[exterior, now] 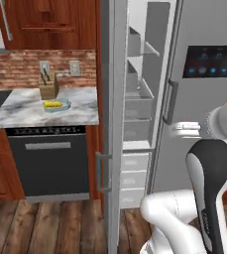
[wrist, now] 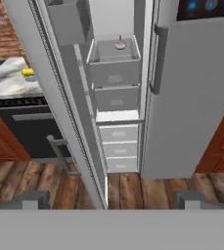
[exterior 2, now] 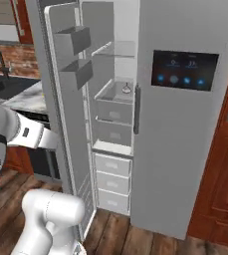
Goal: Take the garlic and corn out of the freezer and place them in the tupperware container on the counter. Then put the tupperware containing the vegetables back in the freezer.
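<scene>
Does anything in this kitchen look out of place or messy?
Nothing is spilled or broken. The freezer stands open with a garlic bulb alone on a shelf, while the corn lies in the tupperware container.

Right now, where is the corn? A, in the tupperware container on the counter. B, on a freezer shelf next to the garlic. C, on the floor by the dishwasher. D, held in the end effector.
A: the yellow corn lies in the pale blue tupperware container on the counter, while the garlic sits alone on a freezer shelf.
</scene>
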You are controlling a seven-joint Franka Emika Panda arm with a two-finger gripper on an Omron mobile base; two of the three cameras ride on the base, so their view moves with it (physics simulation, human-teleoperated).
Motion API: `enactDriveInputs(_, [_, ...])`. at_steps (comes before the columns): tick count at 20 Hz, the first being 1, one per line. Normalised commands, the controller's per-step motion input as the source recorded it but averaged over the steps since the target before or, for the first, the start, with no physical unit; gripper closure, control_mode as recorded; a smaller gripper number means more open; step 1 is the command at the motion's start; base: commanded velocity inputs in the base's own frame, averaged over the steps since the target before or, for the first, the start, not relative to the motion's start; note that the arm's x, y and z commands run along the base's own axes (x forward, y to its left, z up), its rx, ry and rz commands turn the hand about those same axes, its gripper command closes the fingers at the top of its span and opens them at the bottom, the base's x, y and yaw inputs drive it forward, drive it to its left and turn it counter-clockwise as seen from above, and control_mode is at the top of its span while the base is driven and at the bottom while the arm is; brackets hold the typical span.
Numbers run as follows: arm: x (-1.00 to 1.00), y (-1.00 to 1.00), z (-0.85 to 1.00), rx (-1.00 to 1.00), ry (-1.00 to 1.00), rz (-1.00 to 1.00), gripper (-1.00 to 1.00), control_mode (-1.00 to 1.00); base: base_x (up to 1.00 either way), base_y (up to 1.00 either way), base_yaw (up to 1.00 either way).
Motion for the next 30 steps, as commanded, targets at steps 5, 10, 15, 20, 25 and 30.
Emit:
enactDriveInputs(5, [0.0, 0.0, 0.0, 0.0, 0.0, 0.0, -1.0, 1.0, -0.12, -0.85, 0.72])
enactDriveInputs(10, [0.0, 0.0, 0.0, 0.0, 0.0, 0.0, -1.0, 1.0, -0.22, -0.81, 0.14])
enactDriveInputs(15, [0.0, 0.0, 0.0, 0.0, 0.0, 0.0, -1.0, 1.0, 0.61, -0.06, -0.08])
enactDriveInputs(20, [0.0, 0.0, 0.0, 0.0, 0.0, 0.0, -1.0, 1.0, 0.48, -0.07, -0.09])
enactDriveInputs(25, [0.0, 0.0, 0.0, 0.0, 0.0, 0.0, -1.0, 1.0, 0.36, 0.31, -0.15])
enactDriveInputs(30, [0.0, 0.0, 0.0, 0.0, 0.0, 0.0, -1.0, 1.0, 0.44, 0.32, -0.21])
